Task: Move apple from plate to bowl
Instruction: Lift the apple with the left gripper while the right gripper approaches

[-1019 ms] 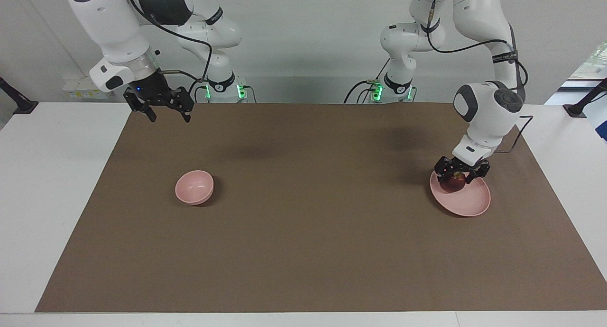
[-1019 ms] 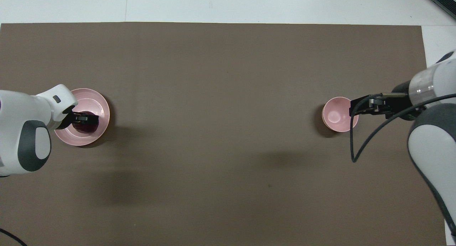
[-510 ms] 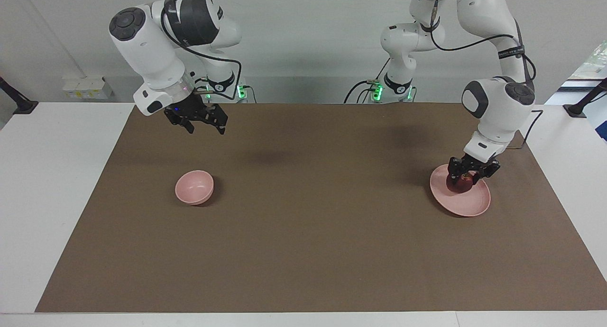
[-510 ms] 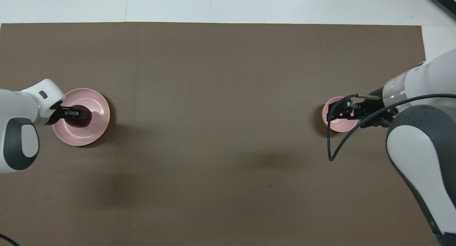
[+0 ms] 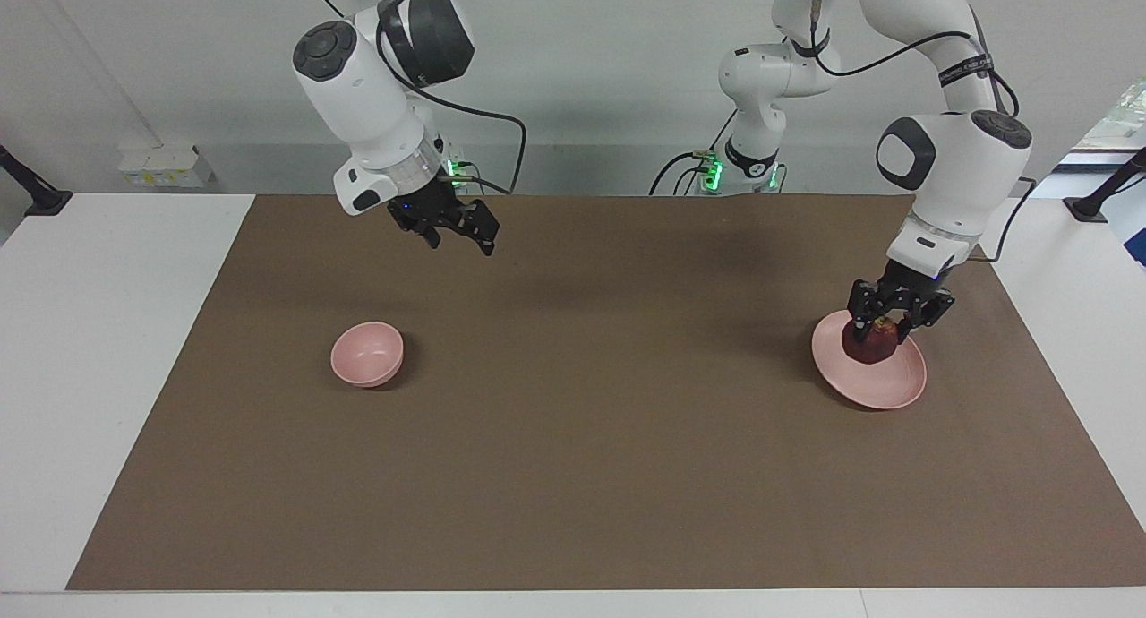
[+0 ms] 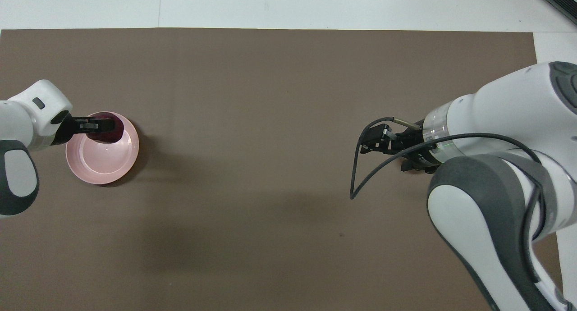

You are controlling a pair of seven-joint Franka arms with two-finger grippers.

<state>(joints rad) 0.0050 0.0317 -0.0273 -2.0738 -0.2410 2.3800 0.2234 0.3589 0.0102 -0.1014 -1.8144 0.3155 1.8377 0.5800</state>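
Apple [image 5: 871, 341], small, firm, smooth and light, pinched across its middle between the fingers of the left gripper [image 5: 882, 329] just over the plate [image 5: 882, 388]; right gripper [image 5: 461, 236] spread, moving in toward the middle of the mat.

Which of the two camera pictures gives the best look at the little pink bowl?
The facing view: the bowl sits in the open on the brown mat, rim and side both visible. In the overhead view the right arm covers it completely, so nothing of the bowl shows there.
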